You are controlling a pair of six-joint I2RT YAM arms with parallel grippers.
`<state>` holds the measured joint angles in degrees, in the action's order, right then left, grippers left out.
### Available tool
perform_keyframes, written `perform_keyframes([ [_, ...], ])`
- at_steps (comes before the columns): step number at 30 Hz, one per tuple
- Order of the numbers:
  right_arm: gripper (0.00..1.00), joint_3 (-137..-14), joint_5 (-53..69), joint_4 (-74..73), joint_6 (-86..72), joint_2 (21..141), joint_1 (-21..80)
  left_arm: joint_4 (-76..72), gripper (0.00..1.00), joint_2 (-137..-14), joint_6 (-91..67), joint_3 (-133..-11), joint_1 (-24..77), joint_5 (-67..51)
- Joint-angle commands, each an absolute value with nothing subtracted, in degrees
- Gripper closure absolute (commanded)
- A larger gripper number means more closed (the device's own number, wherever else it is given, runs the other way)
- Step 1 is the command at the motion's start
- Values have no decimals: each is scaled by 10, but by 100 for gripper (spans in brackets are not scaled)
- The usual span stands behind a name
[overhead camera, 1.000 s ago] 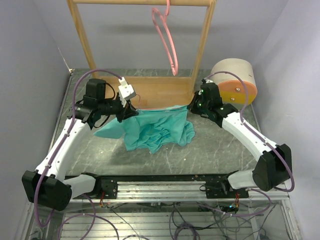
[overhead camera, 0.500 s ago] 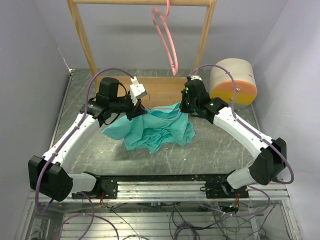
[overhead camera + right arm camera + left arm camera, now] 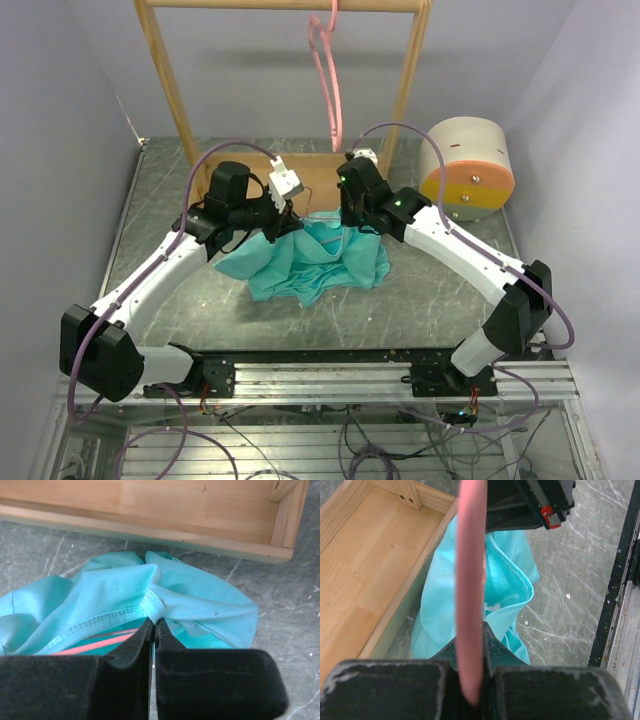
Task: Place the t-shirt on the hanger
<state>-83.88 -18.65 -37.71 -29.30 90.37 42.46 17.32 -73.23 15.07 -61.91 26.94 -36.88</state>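
The teal t-shirt hangs bunched between my two grippers, its lower part on the table in front of the wooden rack's base. My left gripper is shut on a pink hanger, whose bar runs forward from the jaws over the t-shirt. My right gripper is shut on a hem fold of the t-shirt, pinched at the jaw tips. A stretch of the pink hanger shows inside the shirt's opening. The grippers are close together.
A second pink hanger hangs from the rack's top bar. A tan cylinder with an orange face lies at the back right. The metal rail runs along the near edge. Grey walls close both sides.
Both grippers have moved inward toward each other. The t-shirt, spread wide before, is now bunched narrower between them. The hanging hanger has turned more edge-on.
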Motion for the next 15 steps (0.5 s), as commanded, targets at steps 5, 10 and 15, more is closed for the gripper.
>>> perform_keyframes([
  [5, 100, -857, -198, -390, -294, 919, 452, 106, 93, -741, 134, -618, 280, -362],
  [10, 100, -874, -201, -390, -285, 927, 474, 110, 93, -741, 138, -617, 280, -376],
  [15, 100, -883, -209, -405, -288, 916, 493, 132, 93, -718, 140, -614, 279, -379],
])
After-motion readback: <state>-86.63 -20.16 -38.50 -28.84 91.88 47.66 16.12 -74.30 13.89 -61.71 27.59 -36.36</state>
